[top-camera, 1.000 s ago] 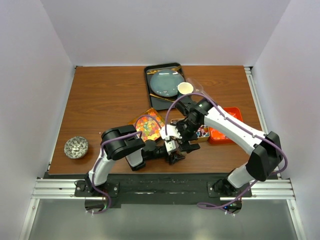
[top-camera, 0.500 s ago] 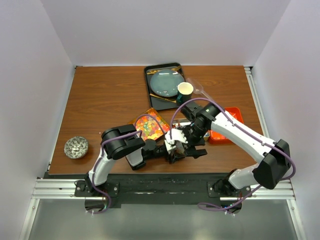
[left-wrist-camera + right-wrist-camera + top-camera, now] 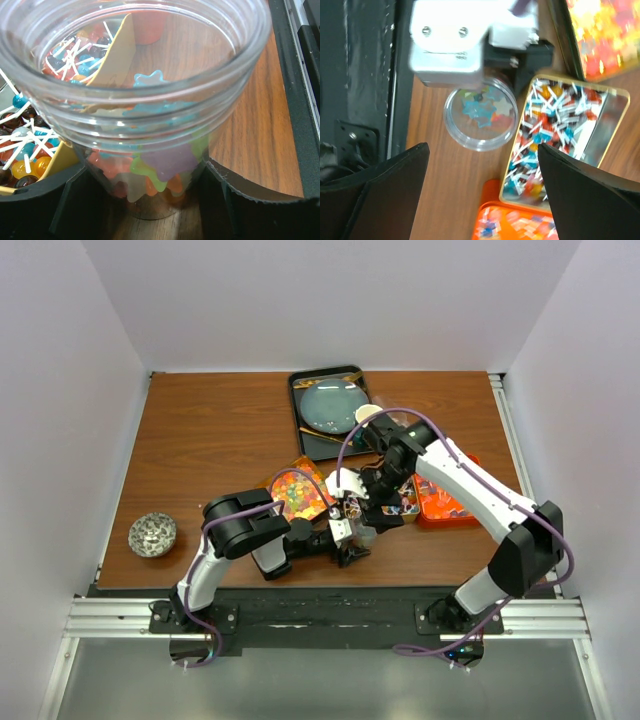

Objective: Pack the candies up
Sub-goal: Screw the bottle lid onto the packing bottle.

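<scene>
My left gripper (image 3: 150,205) is shut on a clear plastic jar (image 3: 140,90) that stands on the wooden table (image 3: 210,430). Inside lie star-shaped candies (image 3: 160,162) in blue, purple, green and orange. In the top view the jar (image 3: 363,533) sits at the near middle. My right gripper (image 3: 482,195) hangs open above the table, just beyond the jar (image 3: 480,117), with nothing between its fingers (image 3: 375,195). Beside it, a gold tin (image 3: 560,135) holds lollipops. An orange box (image 3: 520,222) holds red-blue-white wrapped pieces.
A tray of orange-red-yellow jelly beads (image 3: 295,492) lies left of the jar. A black tray with a blue plate (image 3: 328,405) sits at the back, and a green cup (image 3: 367,416) beside it is half hidden by the right arm. A patterned bowl (image 3: 152,534) is near left.
The right gripper swung toward the near edge beside the jar, then drew back over the tin and opened a little wider. The left gripper and jar have stayed put.
</scene>
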Available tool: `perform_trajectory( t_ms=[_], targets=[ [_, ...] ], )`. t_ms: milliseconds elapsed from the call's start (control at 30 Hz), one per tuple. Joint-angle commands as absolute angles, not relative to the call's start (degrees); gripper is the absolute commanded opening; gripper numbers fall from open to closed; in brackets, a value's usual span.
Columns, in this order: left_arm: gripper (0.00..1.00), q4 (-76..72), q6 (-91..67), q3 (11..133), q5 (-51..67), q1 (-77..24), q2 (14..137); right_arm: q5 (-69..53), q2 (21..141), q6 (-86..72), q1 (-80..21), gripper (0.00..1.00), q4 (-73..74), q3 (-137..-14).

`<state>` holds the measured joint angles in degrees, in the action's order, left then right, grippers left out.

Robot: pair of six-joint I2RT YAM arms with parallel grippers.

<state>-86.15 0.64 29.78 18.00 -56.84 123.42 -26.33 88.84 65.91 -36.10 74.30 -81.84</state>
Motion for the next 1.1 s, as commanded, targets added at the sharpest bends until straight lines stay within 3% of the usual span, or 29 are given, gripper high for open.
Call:
perform_trajectory(
  t_ms=[0, 267, 767, 1067],
  targets=[
    [0.00, -88.42, 0.62, 28.12, 16.88, -56.34, 127.53, -30.06, 90.52, 79.17, -36.91, 0.99, 80.59, -84.64],
    [0.00, -88.33, 0.79, 28.21, 16.70, -56.25, 127.62, -29.27, 92.55, 85.25, -37.44, 0.99, 79.55, -83.50],
    [0.00, -88.24, 0.97, 28.30, 16.35, -56.16, 127.71, -29.44, 92.72, 85.34, -39.29, 0.83, 75.06, -79.02],
    [0.00, -87.98, 0.88, 28.30, 16.17, -55.99, 127.62, -27.95, 91.15, 78.15, -39.46, 0.55, 69.36, -75.43]
  ],
)
